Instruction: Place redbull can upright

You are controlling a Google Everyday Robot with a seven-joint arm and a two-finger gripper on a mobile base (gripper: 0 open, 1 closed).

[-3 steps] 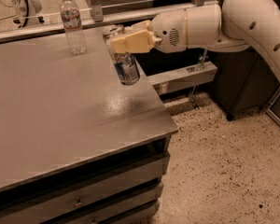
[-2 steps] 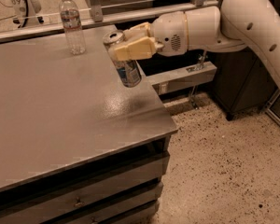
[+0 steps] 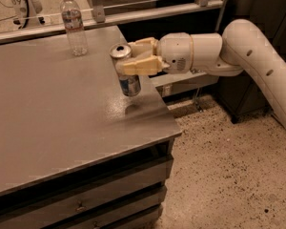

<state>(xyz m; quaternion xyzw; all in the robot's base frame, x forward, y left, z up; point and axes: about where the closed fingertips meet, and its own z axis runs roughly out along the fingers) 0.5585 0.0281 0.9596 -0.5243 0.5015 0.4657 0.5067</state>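
Observation:
The redbull can (image 3: 128, 82) is a slim silver and blue can with its shiny top and pull tab facing up. It is held nearly upright, just above the grey table (image 3: 47, 128) near its right edge. My gripper (image 3: 126, 60) reaches in from the right on a white arm (image 3: 257, 56). Its cream fingers (image 3: 138, 66) are shut on the upper part of the can. A dark shadow lies on the table under the can.
A clear plastic water bottle (image 3: 74, 25) with a white cap stands at the back of the table. A metal rail (image 3: 148, 4) runs behind the table. The table's right edge drops to a speckled floor (image 3: 229, 175). Drawers (image 3: 86, 199) sit under the tabletop.
The can has been tilted more upright in the gripper's hold and sits a little lower toward the table. The bottle has not moved.

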